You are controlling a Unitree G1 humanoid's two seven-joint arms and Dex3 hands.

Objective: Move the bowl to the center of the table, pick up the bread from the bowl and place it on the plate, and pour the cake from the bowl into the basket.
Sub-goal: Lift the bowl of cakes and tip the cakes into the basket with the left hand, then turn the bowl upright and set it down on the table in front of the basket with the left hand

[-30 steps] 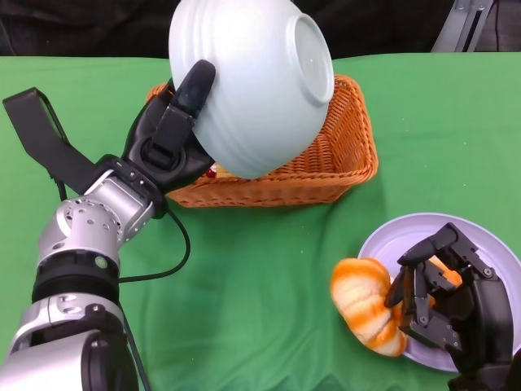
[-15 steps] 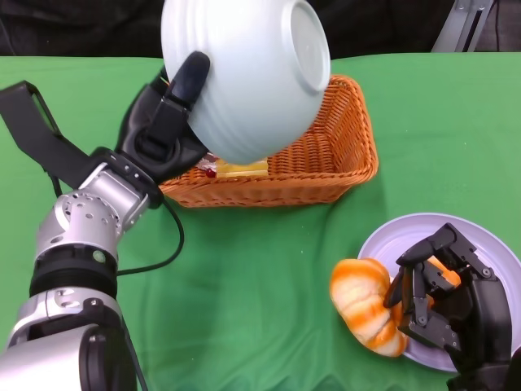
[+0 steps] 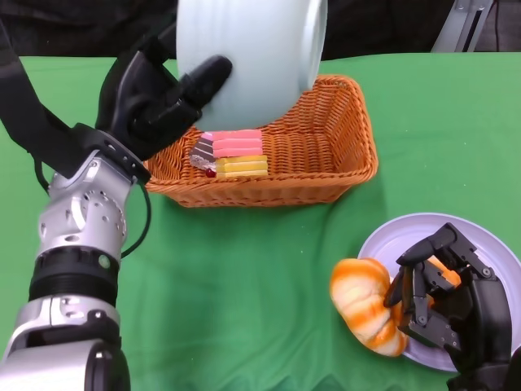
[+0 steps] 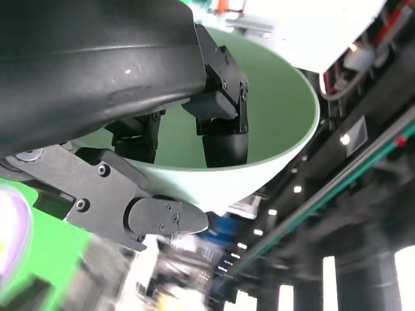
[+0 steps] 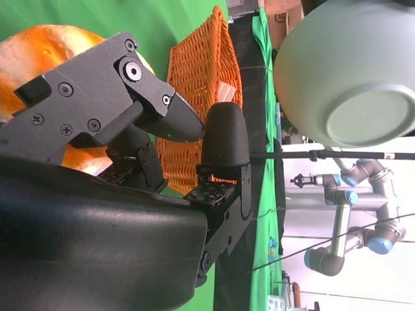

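Bowl (image 3: 244, 61) rim between left fingers (image 3: 203, 81)

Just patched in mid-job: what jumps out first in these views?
The pale green bowl, tipped on its side in the left hand above the basket. Pink and yellow cake lies in the basket. At lower right, the bread overhangs the plate beside the right hand.

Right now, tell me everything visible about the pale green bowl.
The pale green bowl looks like glazed ceramic, with faint horizontal ridges outside and a round foot ring, seen in the right wrist view. The left hand holds it tipped on its side above the orange wicker basket, fingers inside the rim, thumb outside. The visible interior looks empty.
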